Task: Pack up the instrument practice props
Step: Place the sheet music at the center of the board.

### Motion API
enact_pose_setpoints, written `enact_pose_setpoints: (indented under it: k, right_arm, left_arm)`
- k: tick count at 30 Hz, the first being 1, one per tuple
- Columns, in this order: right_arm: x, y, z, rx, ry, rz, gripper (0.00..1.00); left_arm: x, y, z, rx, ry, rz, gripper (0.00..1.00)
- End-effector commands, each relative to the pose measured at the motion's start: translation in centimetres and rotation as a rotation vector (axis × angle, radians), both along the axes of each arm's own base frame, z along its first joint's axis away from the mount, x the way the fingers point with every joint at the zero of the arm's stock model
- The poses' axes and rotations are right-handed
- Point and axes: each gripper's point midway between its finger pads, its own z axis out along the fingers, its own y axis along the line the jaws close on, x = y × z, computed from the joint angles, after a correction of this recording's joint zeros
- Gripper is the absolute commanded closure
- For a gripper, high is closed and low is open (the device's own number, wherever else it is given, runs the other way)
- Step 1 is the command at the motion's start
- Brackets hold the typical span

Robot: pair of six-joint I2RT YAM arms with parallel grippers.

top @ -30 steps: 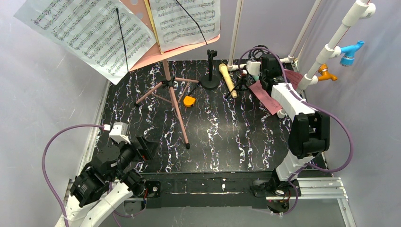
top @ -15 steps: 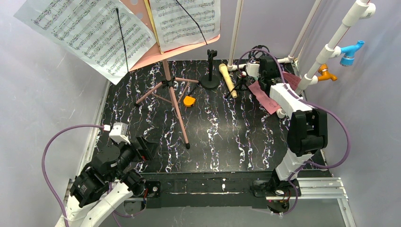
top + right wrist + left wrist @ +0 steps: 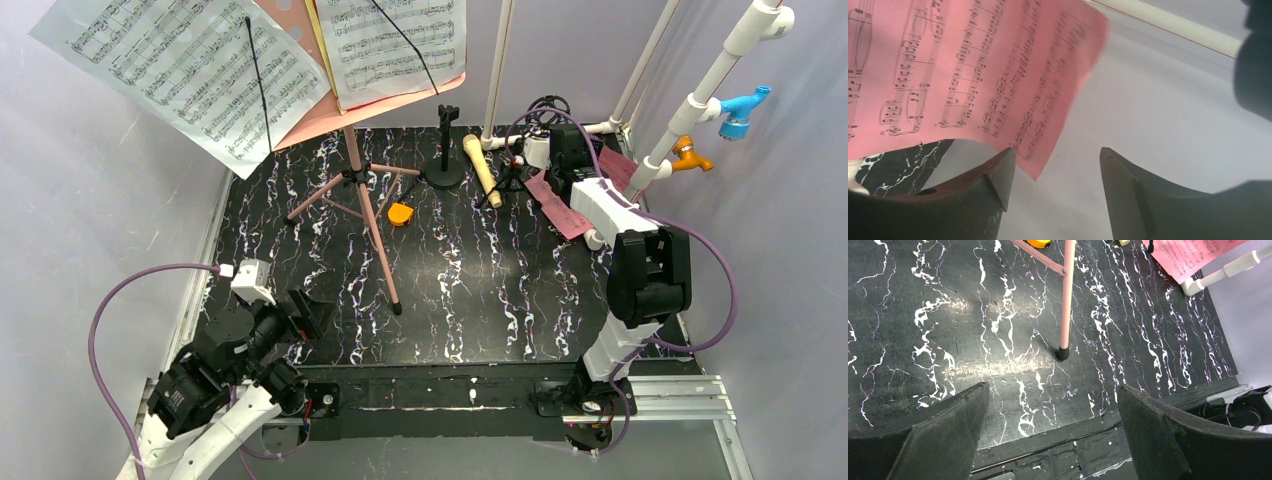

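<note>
The pink music board (image 3: 300, 110) stands at the back left on pink tripod legs (image 3: 375, 235), carrying white printed sheets (image 3: 190, 70). A beige toy microphone (image 3: 481, 168) lies at the back centre. A pink music sheet (image 3: 558, 207) lies at the back right. My right gripper (image 3: 1055, 165) is open over that pink sheet (image 3: 963, 65); the sheet's corner hangs free next to the left finger. Raised at the front left, my left gripper (image 3: 1053, 405) is wide open and holds nothing, with a tripod foot (image 3: 1063, 353) ahead of it.
A black microphone stand (image 3: 445, 150) and a small orange object (image 3: 400, 214) sit near the tripod. A white pipe frame (image 3: 690, 100) with blue and orange fittings rises at the back right, with one pipe (image 3: 1168, 22) just beyond the sheet. Grey walls enclose the marbled black table (image 3: 480, 290).
My right gripper has gone from shut to open, and the pink sheet's corner is loose between its fingers. The left arm has not moved.
</note>
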Motion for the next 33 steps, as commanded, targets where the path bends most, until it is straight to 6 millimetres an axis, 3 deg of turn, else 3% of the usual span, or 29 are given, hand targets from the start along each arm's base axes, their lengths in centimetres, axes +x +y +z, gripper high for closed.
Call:
enact_pose_setpoints:
  k: [1, 7, 12, 19, 26, 33]
  right_arm:
    - [-0.8, -0.3, 1.8, 0.063, -0.056, -0.037, 0.26]
    - [-3.7, 1.5, 1.9, 0.183, 0.032, 0.017, 0.15]
    - [-8.0, 4.7, 1.3, 0.303, 0.176, 0.132, 0.08]
    - [-15.3, 9.6, 0.3, 0.565, 0.376, 0.325, 0.02]
    - [-24.5, 15.6, -1.1, 0.911, 0.627, 0.538, 0.02]
    - [-27.1, 19.0, -3.3, 1.171, 0.715, 0.562, 0.02]
  left_arm:
    - [-0.2, 0.4, 1.2, 0.009, -0.024, -0.005, 0.02]
    - [-0.4, -0.3, 2.1, 0.033, -0.034, -0.062, 0.02]
    - [-0.7, -1.5, 4.7, 0.021, -0.136, -0.16, 0.02]
    - [-1.1, -2.1, 9.2, 0.04, -0.284, -0.254, 0.02]
    - [-0.2, -2.3, 12.9, 0.101, -0.324, -0.262, 0.02]
    - [1.4, -0.2, 15.8, 0.184, -0.337, -0.139, 0.02]
